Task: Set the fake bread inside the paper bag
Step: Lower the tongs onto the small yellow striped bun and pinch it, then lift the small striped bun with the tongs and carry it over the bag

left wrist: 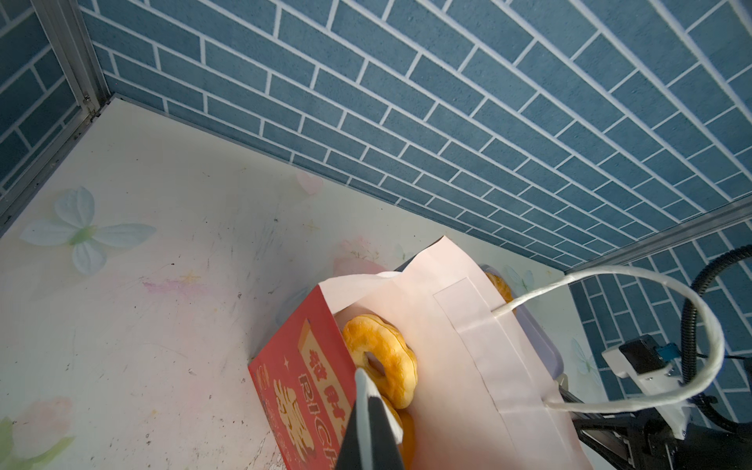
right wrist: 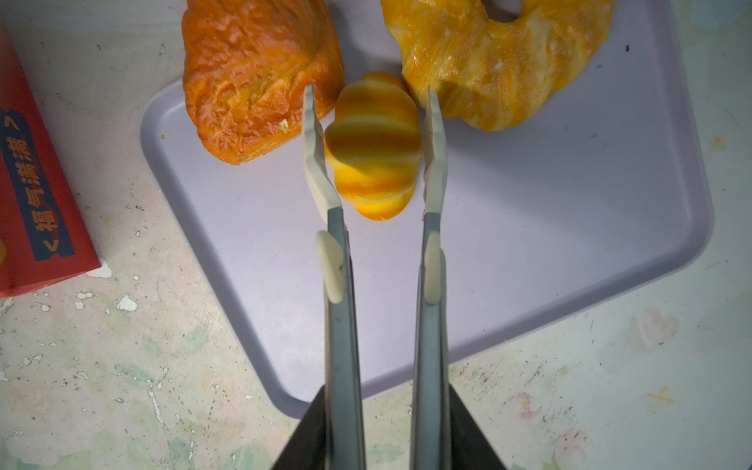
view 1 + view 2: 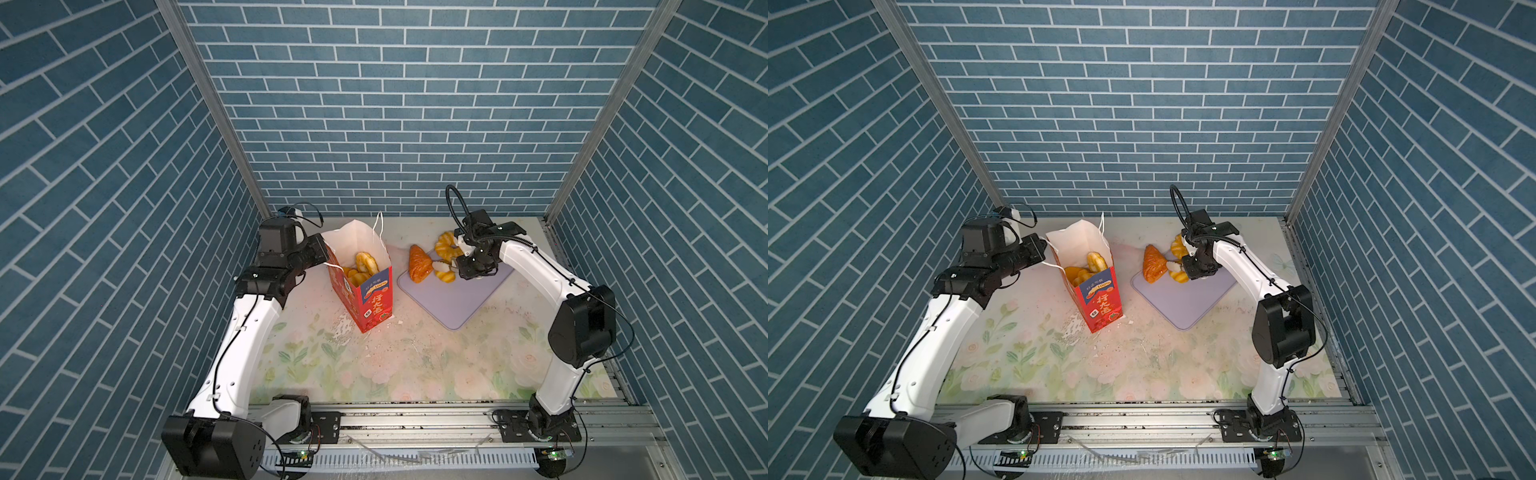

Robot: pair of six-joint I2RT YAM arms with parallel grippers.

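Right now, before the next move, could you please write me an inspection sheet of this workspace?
Surface: floral tabletop, scratched, worn.
Job's things: paper bag upright, open, donuts inside; croissant, ring donut, ridged roll on or overhanging lilac tray.
Clutter: white flakes near bag.
Tools: left tool shut on paper bag's rim; right tool, fingers at ridged roll's sides.
Cables: black loop above right wrist; cable along left arm.
Surroundings: blue brick walls, metal rail in front.

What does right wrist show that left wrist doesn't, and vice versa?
Right wrist only: right gripper closing on the ridged roll. Left wrist only: left gripper shut on the paper bag at its rim, a ring donut inside, white cord handle. Both: the bag, lilac tray, floral tabletop; left wrist's pastry sliver behind the bag can't be identified.
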